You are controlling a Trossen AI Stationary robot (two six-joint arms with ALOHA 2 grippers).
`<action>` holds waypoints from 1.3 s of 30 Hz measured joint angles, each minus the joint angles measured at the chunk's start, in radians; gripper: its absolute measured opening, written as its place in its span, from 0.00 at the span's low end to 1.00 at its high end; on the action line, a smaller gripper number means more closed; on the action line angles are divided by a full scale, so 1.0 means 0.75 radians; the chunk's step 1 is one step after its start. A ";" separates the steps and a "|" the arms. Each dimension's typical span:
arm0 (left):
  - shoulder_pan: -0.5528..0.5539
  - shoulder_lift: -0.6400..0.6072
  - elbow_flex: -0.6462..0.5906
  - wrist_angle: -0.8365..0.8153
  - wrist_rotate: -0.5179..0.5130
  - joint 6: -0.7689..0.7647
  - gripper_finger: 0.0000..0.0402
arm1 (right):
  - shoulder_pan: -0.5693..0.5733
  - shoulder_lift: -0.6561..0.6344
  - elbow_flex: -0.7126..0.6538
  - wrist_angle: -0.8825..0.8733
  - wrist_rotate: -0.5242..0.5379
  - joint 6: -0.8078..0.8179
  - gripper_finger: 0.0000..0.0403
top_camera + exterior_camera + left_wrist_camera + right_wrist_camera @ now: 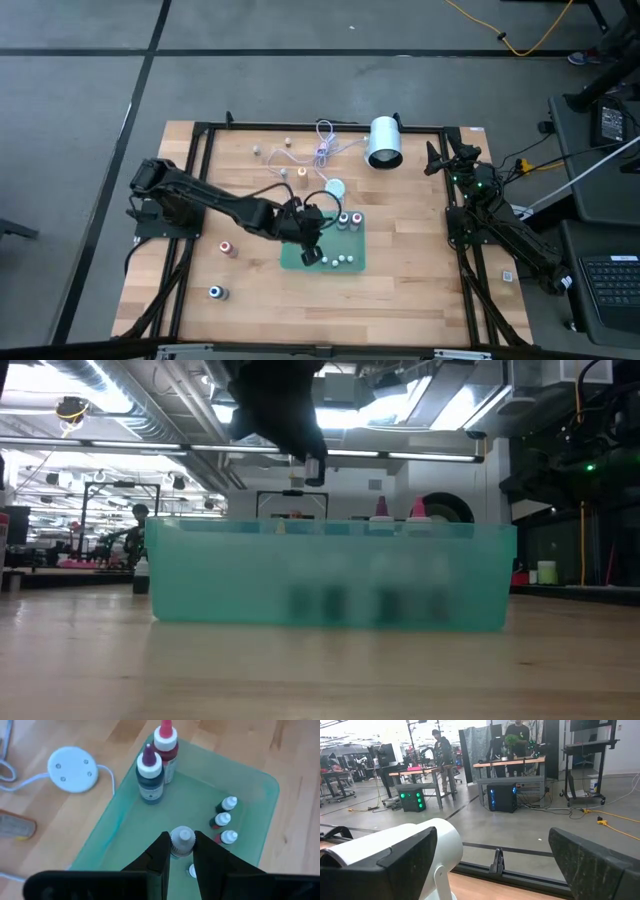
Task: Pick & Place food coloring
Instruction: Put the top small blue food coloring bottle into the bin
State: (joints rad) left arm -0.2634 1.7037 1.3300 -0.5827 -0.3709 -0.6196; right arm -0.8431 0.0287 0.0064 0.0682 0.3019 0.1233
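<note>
A green tray [352,240] stands at the table's middle. In it are two taller food coloring bottles [150,777] [165,747] and three tiny white-capped ones [222,819], all upright. My left gripper [311,256] [181,851] hangs over the tray's near left part, shut on one more small bottle [181,836] with a pale cap. Beneath it another white cap [191,870] shows. Loose bottles stand on the wood: a red one [227,248], a blue one [215,292] and an orange one [301,172]. My right gripper [493,840] waits open at the far right. My left gripper pinches the small bottle between its two fingers [150,865], on its body just below the cap [176,851]. The fingers slant down from the table's left. The bottle stands upright, cap up, lifted above the tray's rim [330,530] in the low view.
A white round disc [334,187] on a thin cable lies just beyond the tray. A large white cylinder [384,142] stands at the far edge, close to my right gripper. Bare wood lies to the tray's right and near side. People stand in the room behind.
</note>
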 joint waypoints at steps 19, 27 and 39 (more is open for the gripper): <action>-0.157 0.006 -0.351 0.200 -0.171 -0.430 0.15 | 0.000 0.000 0.000 0.000 0.000 0.000 0.95; -0.181 0.050 -0.384 0.314 -0.164 -0.439 0.15 | 0.000 0.000 0.000 0.000 0.000 0.000 0.95; -0.215 0.140 -0.384 0.405 -0.136 -0.442 0.15 | 0.000 0.000 0.000 0.000 0.000 0.000 0.95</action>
State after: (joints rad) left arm -0.4248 1.8084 1.0420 -0.2790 -0.4732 -0.9514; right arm -0.8431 0.0288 0.0063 0.0681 0.3019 0.1232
